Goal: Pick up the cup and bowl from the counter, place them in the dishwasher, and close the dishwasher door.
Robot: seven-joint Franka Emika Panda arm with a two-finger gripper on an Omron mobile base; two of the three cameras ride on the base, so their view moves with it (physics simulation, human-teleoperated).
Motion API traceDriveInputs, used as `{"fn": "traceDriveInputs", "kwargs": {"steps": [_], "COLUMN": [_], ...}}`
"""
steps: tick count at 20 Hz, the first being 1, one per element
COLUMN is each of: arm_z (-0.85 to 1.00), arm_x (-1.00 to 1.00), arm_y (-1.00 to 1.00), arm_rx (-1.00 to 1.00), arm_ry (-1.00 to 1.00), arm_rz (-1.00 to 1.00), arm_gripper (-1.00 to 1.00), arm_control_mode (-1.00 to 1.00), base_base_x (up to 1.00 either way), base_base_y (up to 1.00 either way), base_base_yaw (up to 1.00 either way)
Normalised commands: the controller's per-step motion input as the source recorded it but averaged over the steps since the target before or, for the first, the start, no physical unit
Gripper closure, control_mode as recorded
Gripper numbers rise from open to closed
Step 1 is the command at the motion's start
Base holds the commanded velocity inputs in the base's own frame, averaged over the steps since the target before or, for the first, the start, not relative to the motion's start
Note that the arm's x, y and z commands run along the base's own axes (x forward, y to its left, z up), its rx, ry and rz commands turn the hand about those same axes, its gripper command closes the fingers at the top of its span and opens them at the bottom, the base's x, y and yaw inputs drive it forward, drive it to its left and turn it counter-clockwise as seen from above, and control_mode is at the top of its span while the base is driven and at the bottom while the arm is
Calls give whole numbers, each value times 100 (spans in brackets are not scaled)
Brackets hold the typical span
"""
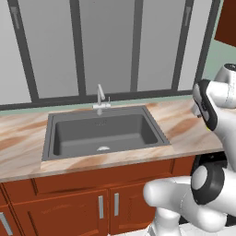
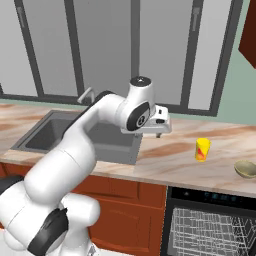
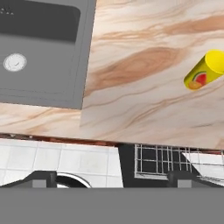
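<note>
1. The robot's gripper [image 2: 159,131] hangs above the counter [image 2: 170,157], just beside the sink [image 2: 75,132] on its cup side, jaws spread wide and holding nothing.
2. The yellow cup [image 2: 202,149] stands upright on the counter, well apart from the sink; in the hand view the cup [image 3: 204,70] sits off toward the frame's right edge, not between the finger tips.
3. The pale green bowl [image 2: 245,169] rests on the counter farther from the sink than the cup, near the counter's front edge.
4. Below the counter, past the sink's end, the dishwasher [image 2: 210,220] shows its grey wire rack [image 2: 207,230]; the door appears to be down, though the panel itself cannot be made out.
5. Judged from this, the approach to the first pick is in hand; neither dish is loaded yet.
6. The next move likely calls for travelling away from the sink until the cup lies between the fingers, then descending and closing on it without tipping it.
</note>
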Motion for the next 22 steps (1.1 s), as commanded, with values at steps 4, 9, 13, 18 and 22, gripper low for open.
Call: {"fn": "traceDriveInputs", "kwargs": {"steps": [4,9,13,18,22], "arm_z": [-1,-11,-27,-29,-16], "arm_x": [20,26,22,26,26], "arm_y": [-43,-40,-27,-23,-30], "arm_rx": [0,0,0,0,0], "arm_ry": [0,0,0,0,0], "arm_rz": [0,0,0,0,0], "arm_gripper": [-100,-100,-100,-100,-100], "arm_control_mode": [-100,-100,-100,-100,-100], "base_base_x": [0,0,0,0,0], "base_base_y": [0,0,0,0,0], "base_base_yaw": [0,0,0,0,0]}}
